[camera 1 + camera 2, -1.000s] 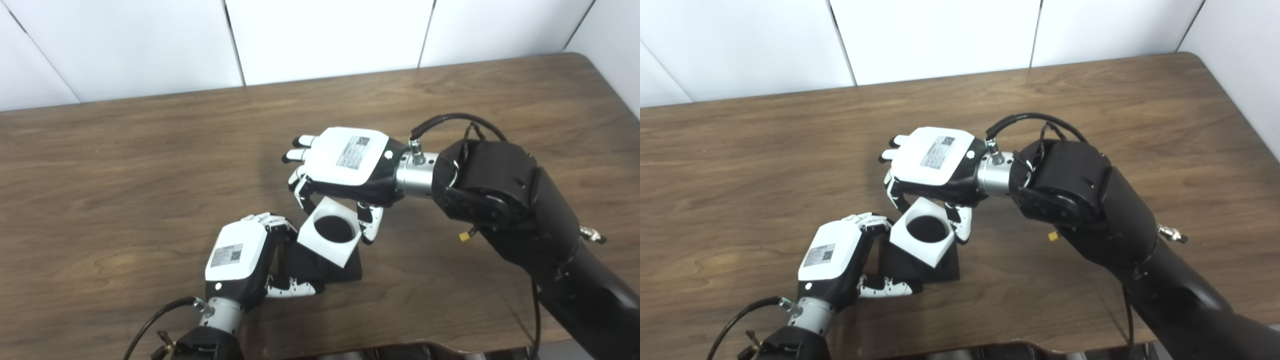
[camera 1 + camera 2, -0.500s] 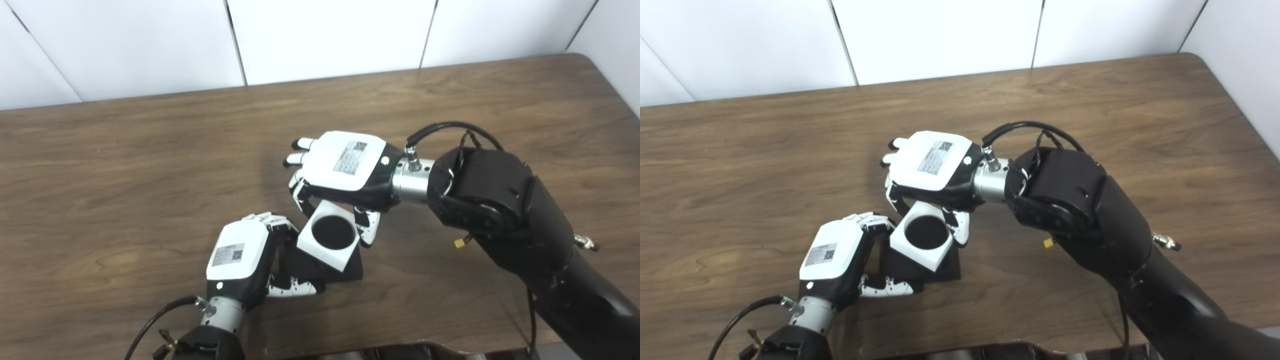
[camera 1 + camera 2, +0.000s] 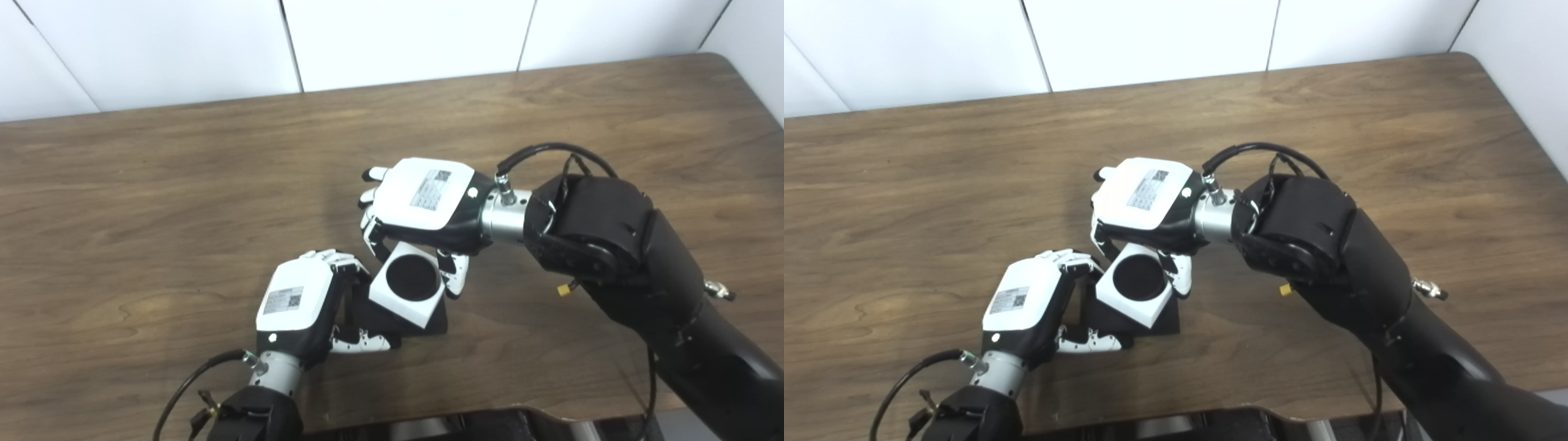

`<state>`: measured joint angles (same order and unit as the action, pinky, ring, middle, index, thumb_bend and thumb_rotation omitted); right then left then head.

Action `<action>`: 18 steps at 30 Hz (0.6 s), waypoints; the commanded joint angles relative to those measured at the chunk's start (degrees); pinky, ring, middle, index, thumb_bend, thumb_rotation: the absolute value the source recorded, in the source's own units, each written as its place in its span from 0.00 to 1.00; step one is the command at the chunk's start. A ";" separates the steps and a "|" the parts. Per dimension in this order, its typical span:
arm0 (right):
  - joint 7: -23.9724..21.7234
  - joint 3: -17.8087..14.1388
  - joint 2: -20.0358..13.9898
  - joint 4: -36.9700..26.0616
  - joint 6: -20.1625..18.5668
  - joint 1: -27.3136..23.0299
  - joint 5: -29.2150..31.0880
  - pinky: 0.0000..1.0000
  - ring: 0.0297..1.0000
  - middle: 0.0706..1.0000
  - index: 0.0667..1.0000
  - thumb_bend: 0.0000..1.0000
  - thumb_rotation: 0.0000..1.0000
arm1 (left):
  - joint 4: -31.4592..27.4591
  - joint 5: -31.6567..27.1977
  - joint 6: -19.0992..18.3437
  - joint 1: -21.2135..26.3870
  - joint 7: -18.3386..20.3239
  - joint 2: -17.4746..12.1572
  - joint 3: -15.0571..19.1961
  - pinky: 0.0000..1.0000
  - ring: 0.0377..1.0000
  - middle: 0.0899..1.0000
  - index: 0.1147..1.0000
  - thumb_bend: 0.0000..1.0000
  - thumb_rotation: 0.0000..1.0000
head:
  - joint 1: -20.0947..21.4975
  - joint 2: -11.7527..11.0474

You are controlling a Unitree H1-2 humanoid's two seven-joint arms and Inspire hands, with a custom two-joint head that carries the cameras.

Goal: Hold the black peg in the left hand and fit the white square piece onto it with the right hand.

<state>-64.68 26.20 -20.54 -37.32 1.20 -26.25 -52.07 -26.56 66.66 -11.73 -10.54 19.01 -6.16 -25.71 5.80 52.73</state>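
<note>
My left hand (image 3: 297,303) is clamped on the black peg (image 3: 422,323): fingers curl over its top left edge and my thumb lies along its near side. The peg's square base sits on the table (image 3: 153,202), close to the near edge. My right hand (image 3: 422,199) grips the white square piece (image 3: 407,291), with fingers on its far left side and my thumb on its right side.

Change over the last second:
- The white square piece has come lower and closer to my left hand. It now overlaps more of the black base than before.
- My right hand has followed it toward the peg; its grip has closed a little.
- My left hand has stayed closed on the peg throughout. The whole view has shifted slightly, so part of the apparent drift is camera motion.

Condition of the fit:
- The piece is tilted, its round hole facing up and toward the cameras.
- The hole shows uniformly dark. I cannot tell whether the peg's post has entered it.
- The lower corner of the piece appears to be touching or just above the base.

Assessment: insertion is under way but not seated. The piece likely needs levelling against the base before further downward pressure, otherwise it may bind.
</note>
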 commanded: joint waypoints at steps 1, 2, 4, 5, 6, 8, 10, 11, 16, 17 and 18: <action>-1.49 0.08 -0.48 -0.44 0.24 -1.88 -0.58 1.00 0.92 0.80 0.59 0.95 0.29 | -0.70 0.48 -0.27 -0.18 1.35 1.51 -0.42 0.88 0.84 0.73 0.42 0.52 0.05 | 0.04 0.02; -2.32 0.33 -0.63 -0.33 0.40 -2.14 -1.10 1.00 0.93 0.81 0.61 0.97 0.34 | -0.61 0.49 -0.23 -0.15 1.29 1.49 -0.44 0.88 0.83 0.73 0.42 0.52 0.05 | 0.00 -0.01; -3.20 0.54 -0.78 -0.18 0.78 -2.44 -1.74 1.00 0.94 0.83 0.63 1.00 0.44 | -0.52 0.42 -0.17 -0.11 1.18 1.50 -0.46 0.88 0.83 0.73 0.42 0.52 0.05 | -0.07 0.03; -3.17 0.57 -0.88 0.00 0.92 -2.52 -1.84 1.00 0.94 0.83 0.64 1.00 0.46 | -0.52 0.33 -0.18 -0.11 1.15 1.53 -0.44 0.88 0.83 0.73 0.42 0.52 0.05 | -0.12 0.03; -2.98 0.51 -0.98 0.19 0.96 -2.55 -1.82 1.00 0.94 0.83 0.64 1.00 0.47 | -0.50 0.34 -0.18 -0.10 1.09 1.55 -0.43 0.88 0.83 0.73 0.42 0.52 0.05 | -0.13 0.02; -2.86 0.33 -1.12 0.44 0.78 -2.69 -1.59 1.00 0.95 0.84 0.66 1.00 0.49 | -0.49 0.42 -0.21 -0.07 1.11 1.56 -0.44 0.88 0.83 0.73 0.42 0.52 0.05 | -0.13 0.02; -3.21 -0.12 -1.14 0.51 -0.06 -2.92 -0.90 1.00 0.97 0.87 0.70 1.00 0.50 | -0.52 0.47 -0.24 -0.11 1.12 1.57 -0.43 0.88 0.83 0.73 0.42 0.52 0.05 | -0.13 0.02; -3.34 -0.40 -1.06 0.52 -0.59 -2.98 -0.61 1.00 0.97 0.88 0.72 1.00 0.50 | -0.55 0.49 -0.28 -0.15 1.15 1.59 -0.42 0.88 0.83 0.73 0.42 0.52 0.05 | -0.13 0.02; -2.96 -1.39 -0.86 0.31 -1.35 -3.08 -0.39 1.00 1.00 0.93 0.90 1.00 0.50 | -0.52 0.72 -0.34 -0.20 1.17 1.59 -0.47 0.88 0.83 0.73 0.42 0.52 0.05 | -0.13 0.02; -2.83 -1.66 -0.78 0.20 -1.42 -3.11 -0.50 1.00 1.00 0.94 0.94 1.00 0.51 | -0.48 0.89 -0.44 -0.22 1.16 1.65 -0.47 0.88 0.83 0.73 0.42 0.52 0.05 | -0.13 0.02; -2.79 -1.89 -0.71 0.10 -1.49 -3.18 -0.58 1.00 1.00 0.95 0.96 1.00 0.51 | -0.44 0.98 -0.54 -0.25 1.15 1.72 -0.46 0.88 0.83 0.73 0.42 0.52 0.05 | -0.13 0.02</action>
<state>-67.22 25.44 -21.06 -35.79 0.47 -26.89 -52.60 -26.57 66.84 -11.90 -10.47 19.05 -6.06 -25.72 5.71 52.73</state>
